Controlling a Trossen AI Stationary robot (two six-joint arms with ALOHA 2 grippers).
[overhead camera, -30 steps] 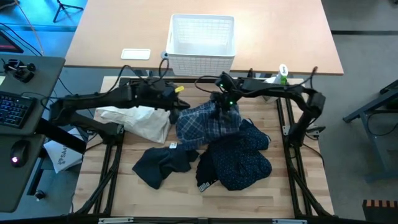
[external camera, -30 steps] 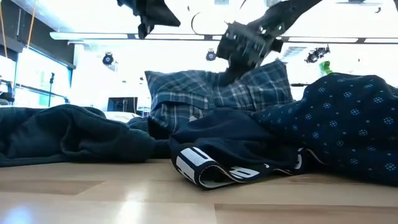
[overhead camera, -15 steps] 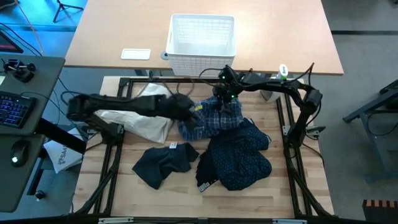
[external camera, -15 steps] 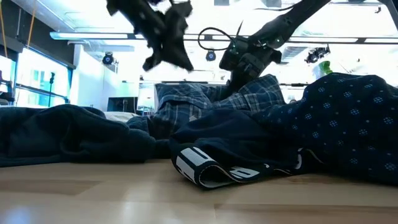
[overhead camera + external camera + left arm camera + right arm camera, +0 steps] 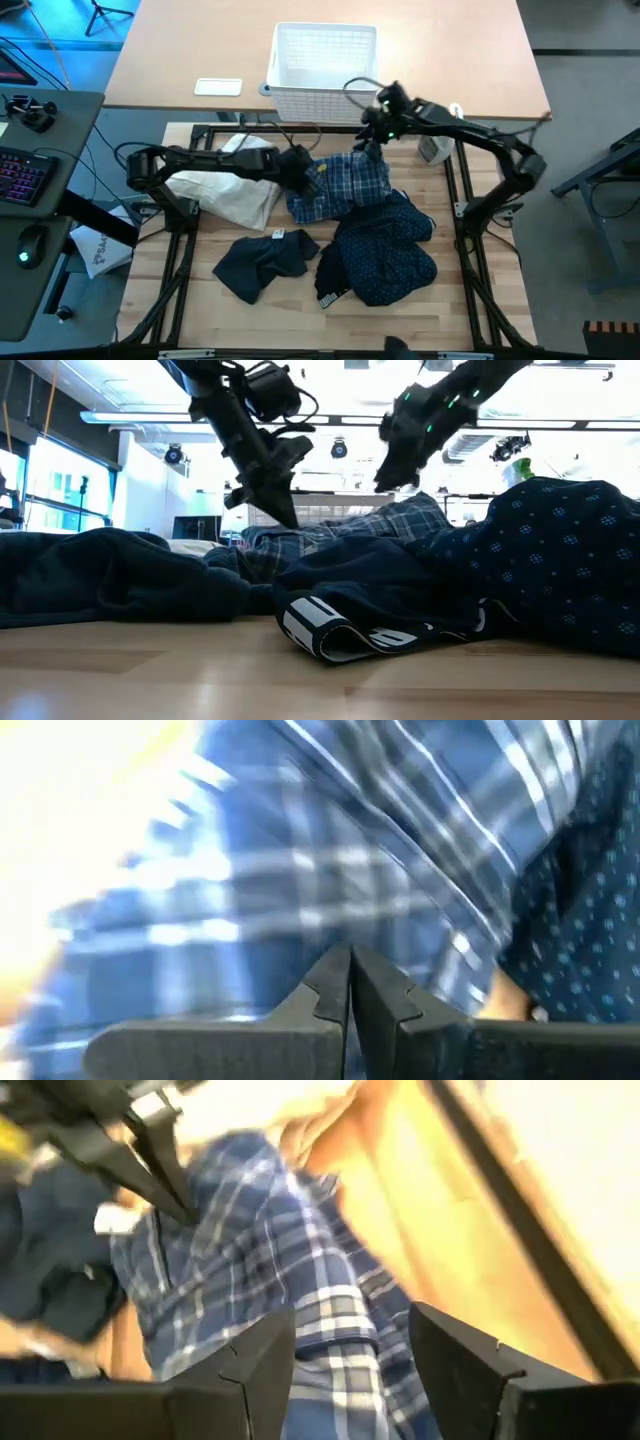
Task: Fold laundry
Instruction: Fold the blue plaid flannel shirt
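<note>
Plaid shirt [image 5: 340, 188] mid-table; both grippers at its edges, neither holding it.
Left gripper [image 5: 308, 181] is clenched empty at the plaid's left edge; right gripper [image 5: 377, 135] hangs released over its far right corner. Risk: the shirt sits bunched, so a grab may catch several layers or drag the dotted navy shirt [image 5: 385, 250] lying against it. Dark garment [image 5: 262, 264] front-left, beige cloth [image 5: 222, 195] far left, basket [image 5: 325, 60] behind.
</note>
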